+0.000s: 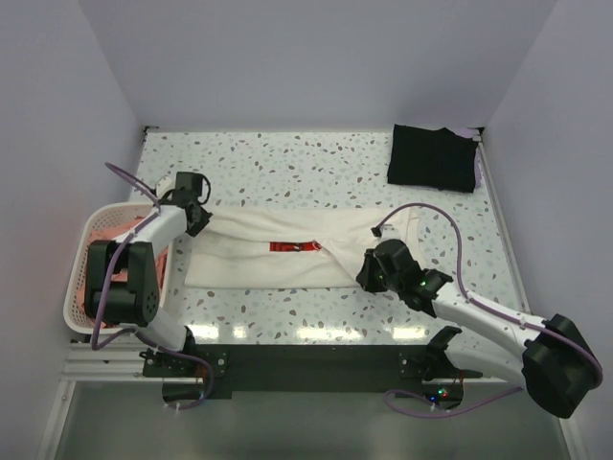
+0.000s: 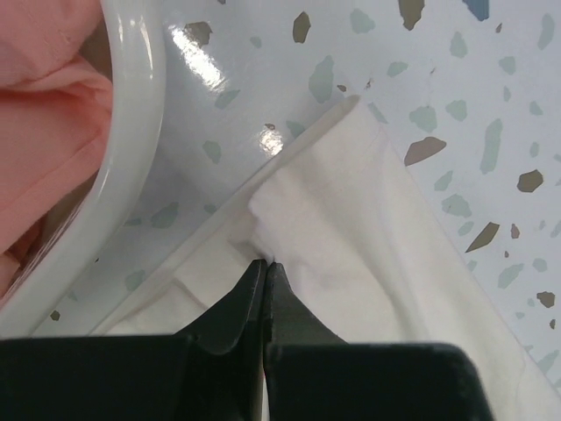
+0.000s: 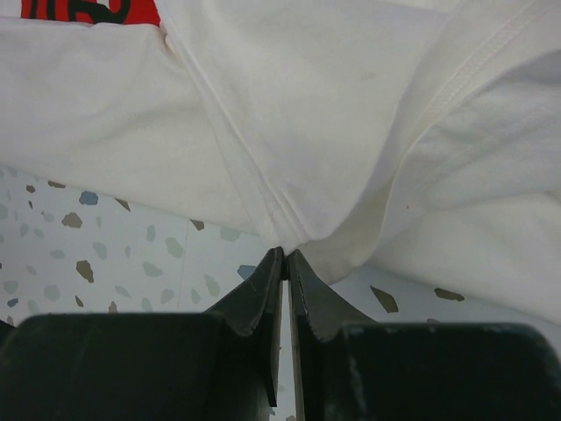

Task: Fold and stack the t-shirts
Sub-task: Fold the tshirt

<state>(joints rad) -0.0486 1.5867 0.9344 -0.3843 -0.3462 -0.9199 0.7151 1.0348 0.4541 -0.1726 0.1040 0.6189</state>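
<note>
A white t-shirt (image 1: 278, 247) with a red-and-white chest print (image 1: 294, 247) lies spread across the middle of the table, partly folded. My left gripper (image 1: 198, 218) is shut on its far left corner (image 2: 289, 210), next to the basket. My right gripper (image 1: 369, 275) is shut on its near right edge (image 3: 289, 219); the red print (image 3: 92, 10) shows at the top left of the right wrist view. A folded black t-shirt (image 1: 433, 157) lies at the far right corner. Salmon-pink t-shirts (image 1: 129, 240) lie in the basket; they also show in the left wrist view (image 2: 44, 96).
A white plastic lattice basket (image 1: 79, 259) stands at the left table edge, its rim (image 2: 131, 140) close to my left gripper. Walls close the table on the left, far and right sides.
</note>
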